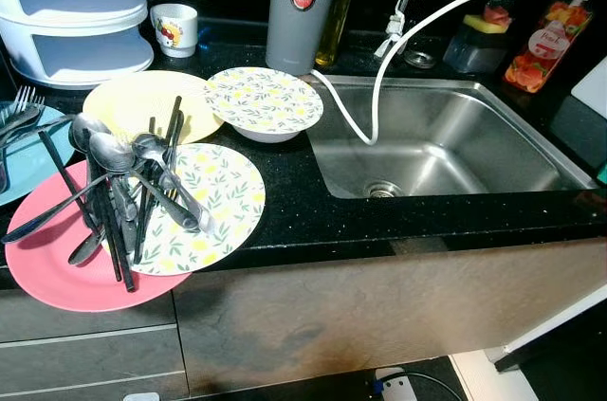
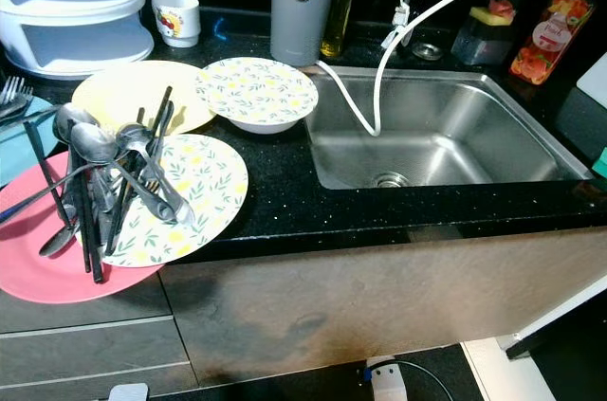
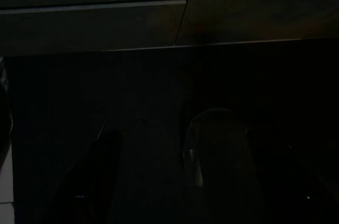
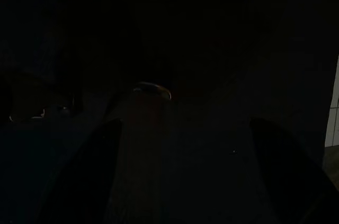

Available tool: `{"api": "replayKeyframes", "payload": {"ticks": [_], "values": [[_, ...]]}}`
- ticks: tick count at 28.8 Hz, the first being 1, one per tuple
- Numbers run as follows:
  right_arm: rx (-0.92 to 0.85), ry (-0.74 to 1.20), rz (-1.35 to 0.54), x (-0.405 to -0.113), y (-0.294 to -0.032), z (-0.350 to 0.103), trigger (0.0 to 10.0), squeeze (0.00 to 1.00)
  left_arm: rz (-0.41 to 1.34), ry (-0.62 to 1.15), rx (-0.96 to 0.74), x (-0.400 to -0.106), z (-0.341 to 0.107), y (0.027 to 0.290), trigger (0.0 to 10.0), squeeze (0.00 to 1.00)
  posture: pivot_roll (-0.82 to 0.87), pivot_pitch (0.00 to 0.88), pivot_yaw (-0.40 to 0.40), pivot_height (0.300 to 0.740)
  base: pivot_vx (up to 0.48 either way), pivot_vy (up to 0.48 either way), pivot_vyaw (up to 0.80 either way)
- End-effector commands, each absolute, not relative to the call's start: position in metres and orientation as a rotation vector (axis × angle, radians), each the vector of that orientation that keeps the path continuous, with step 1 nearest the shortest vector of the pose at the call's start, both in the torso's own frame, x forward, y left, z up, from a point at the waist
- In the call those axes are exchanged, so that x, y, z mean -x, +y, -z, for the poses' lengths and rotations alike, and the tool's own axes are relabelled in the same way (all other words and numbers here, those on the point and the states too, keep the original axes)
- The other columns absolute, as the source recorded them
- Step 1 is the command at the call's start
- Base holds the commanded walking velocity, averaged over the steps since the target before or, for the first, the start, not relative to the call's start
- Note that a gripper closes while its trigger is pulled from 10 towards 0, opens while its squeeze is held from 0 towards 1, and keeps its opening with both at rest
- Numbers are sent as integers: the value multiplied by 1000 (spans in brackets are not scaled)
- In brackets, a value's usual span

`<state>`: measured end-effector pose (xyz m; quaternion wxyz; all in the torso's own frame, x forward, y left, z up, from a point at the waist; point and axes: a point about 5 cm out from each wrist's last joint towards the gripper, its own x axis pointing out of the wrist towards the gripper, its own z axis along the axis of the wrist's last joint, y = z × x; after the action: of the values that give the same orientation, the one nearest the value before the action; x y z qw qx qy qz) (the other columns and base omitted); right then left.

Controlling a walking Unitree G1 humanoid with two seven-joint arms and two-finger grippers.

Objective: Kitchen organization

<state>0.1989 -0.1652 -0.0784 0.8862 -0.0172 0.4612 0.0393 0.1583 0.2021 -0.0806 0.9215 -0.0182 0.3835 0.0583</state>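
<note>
Counter (image 1: 313, 221): black, speckled; sink (image 1: 446, 145) at 3 o'clock of the dishes, basin bare but for a white hose (image 1: 379, 88).
Cutlery (image 1: 123, 192): loose heap of spoons, forks and black chopsticks, lying across the pink plate (image 1: 57, 268) and the floral plate (image 1: 218, 202), at 9 o'clock in the head views.
Long axis: most chopsticks run 12 to 6, tips toward the counter edge; the spoons lie crosswise, roughly 10 to 4.
Other dishes: yellow plate (image 1: 133, 98) behind the heap at 12; floral bowl (image 1: 264, 102) at 1 o'clock of it, touching the sink rim; blue plate (image 1: 28, 159) with forks at the far 9 edge.
Back row: white rack (image 1: 76, 12), cup (image 1: 175, 29), grey canister (image 1: 302, 3), soap bottle (image 1: 550, 41).
Left gripper (image 3: 180, 181): hangs low in shade before the cabinet fronts; fingers spread, nothing between them.
Right gripper (image 4: 183, 171): likewise low and dark; fingers wide, holding nothing.
Judgement: task not begun; the heap sits on the left side, so the left arm is likely nearer; a grasp across the chopsticks' 12–6 axis seems best.
</note>
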Motion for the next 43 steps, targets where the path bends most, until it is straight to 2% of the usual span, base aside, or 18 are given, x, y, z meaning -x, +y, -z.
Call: {"api": "replayKeyframes", "payload": {"ticks": [1, 10, 23, 34, 43], "values": [[41, 975, -77, -193, -168, 81, 10000, 0, -109, 800, 45, -154, 83, 199, 10000, 0, 85, 148, -131, 740, 0, 0, 0], [41, 951, -76, -201, -167, 77, 10000, 0, -63, 721, 25, -167, 73, 200, 10000, 0, 73, 114, -127, 740, 0, 0, 0], [46, 955, -73, -200, -168, 78, 10000, 0, -58, 750, 17, -162, 77, 198, 10000, 0, 91, 84, -128, 740, 0, 0, 0], [29, 942, -70, -205, -161, 76, 10000, 0, -41, 766, 5, -168, 76, 198, 10000, 0, 85, 95, -100, 740, 0, 0, 0], [12, 959, -53, -195, -160, 81, 10000, 0, -33, 768, -6, -168, 76, 201, 10000, 0, 86, 97, -88, 740, 0, 0, 0]]}}
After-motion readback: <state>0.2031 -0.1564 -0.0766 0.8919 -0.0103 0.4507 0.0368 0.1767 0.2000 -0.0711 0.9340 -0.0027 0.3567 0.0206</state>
